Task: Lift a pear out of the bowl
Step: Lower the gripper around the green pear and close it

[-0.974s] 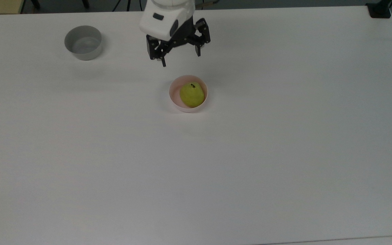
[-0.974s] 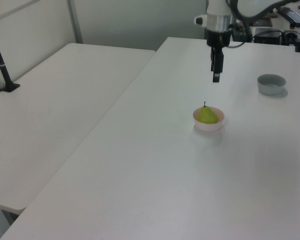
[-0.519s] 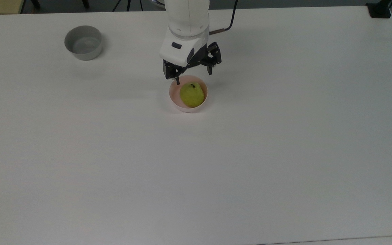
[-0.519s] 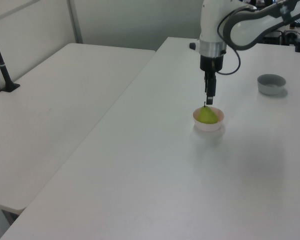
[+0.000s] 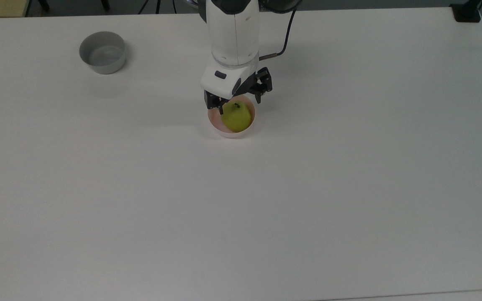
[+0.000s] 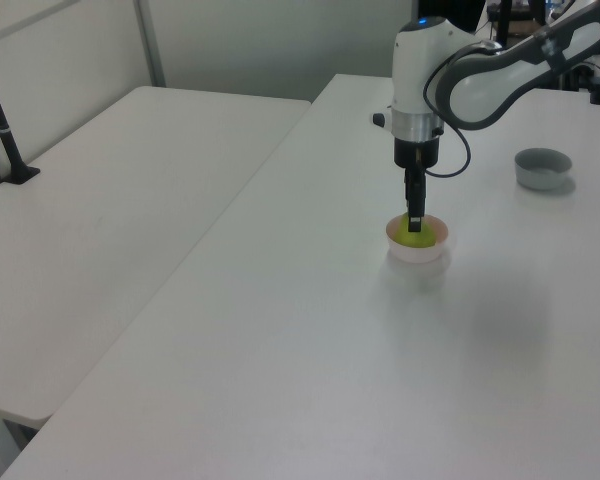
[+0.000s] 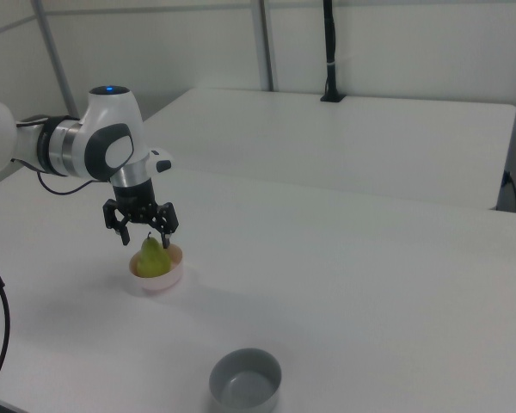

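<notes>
A yellow-green pear (image 5: pixel 237 118) with a short dark stem stands upright in the pale pink bowl (image 5: pixel 227 132) near the middle of the white table. My gripper (image 5: pixel 238 104) is open and lowered over the bowl, one finger on each side of the pear's upper part with a gap to it. In the right view the gripper (image 7: pixel 146 238) straddles the stem of the pear (image 7: pixel 153 258) above the bowl (image 7: pixel 161 282). In the left view the gripper (image 6: pixel 415 216) hangs edge-on in front of the pear (image 6: pixel 423 239) in the bowl (image 6: pixel 417 253).
A grey bowl (image 5: pixel 102 52) stands apart at the top view's upper left, seen also as the grey bowl (image 7: pixel 245 379) and the grey bowl (image 6: pixel 542 167). The white table (image 5: pixel 241 209) stretches wide around the pink bowl. A second table (image 6: pixel 110 220) adjoins it.
The arm has come down and toward the bowl, from well above and behind it to straddling the pear's top. The fingers stayed open. Pear and bowls have not moved.
</notes>
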### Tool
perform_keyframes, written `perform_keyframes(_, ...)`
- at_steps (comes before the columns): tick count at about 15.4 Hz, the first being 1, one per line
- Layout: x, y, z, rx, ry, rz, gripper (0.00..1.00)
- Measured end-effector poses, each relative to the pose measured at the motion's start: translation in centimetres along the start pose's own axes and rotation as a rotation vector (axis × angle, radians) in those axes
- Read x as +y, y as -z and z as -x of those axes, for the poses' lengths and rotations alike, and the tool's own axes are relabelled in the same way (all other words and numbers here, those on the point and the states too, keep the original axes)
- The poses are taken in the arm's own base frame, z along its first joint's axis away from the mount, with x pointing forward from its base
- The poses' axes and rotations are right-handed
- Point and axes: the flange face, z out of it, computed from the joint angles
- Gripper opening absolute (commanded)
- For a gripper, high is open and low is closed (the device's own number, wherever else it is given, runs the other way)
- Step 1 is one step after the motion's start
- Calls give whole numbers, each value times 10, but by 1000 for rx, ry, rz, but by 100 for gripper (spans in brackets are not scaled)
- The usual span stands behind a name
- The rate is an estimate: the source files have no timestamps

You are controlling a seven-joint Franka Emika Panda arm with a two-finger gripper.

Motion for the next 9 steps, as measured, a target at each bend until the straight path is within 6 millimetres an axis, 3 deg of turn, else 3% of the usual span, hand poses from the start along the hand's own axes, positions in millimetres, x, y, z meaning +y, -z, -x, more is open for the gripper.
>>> perform_keyframes(1,0,-5,0,4,0,2,71)
perform_keyframes(4,0,-17,3,13,1,6,11)
perform_keyframes(5,1,-20,3,13,2,7,0)
perform_keyframes(9,1,-19,3,16,2,8,0)
